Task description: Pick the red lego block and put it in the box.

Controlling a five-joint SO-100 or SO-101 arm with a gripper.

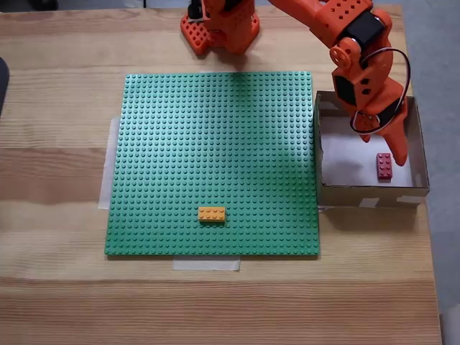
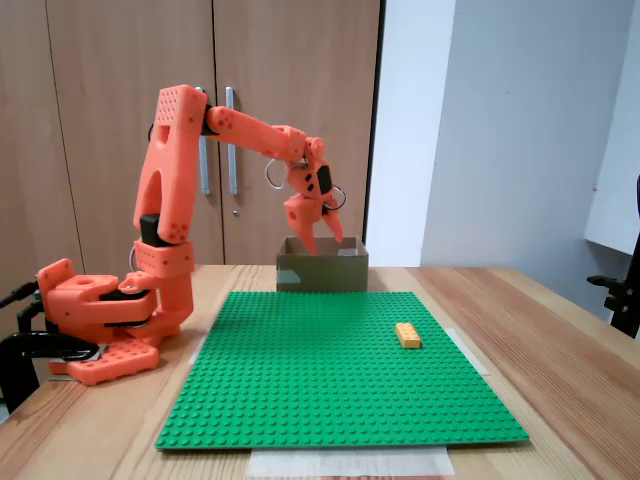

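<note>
A fixed view, from above: red lego block [image 1: 384, 166] lying on white floor of box [image 1: 418, 154], free of gripper [image 1: 394, 147] above; jaws look parted, empty. Pick not yet done; descent left.

A fixed view, from side: gripper [image 2: 325, 238] poised over box [image 2: 322, 269]; yellow-orange brick [image 2: 407, 335] untouched on green baseplate [image 2: 330, 380].

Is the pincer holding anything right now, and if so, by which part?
Nothing is held. The red lego block lies free on the floor of the box, and the pincer hangs just above it.
</note>
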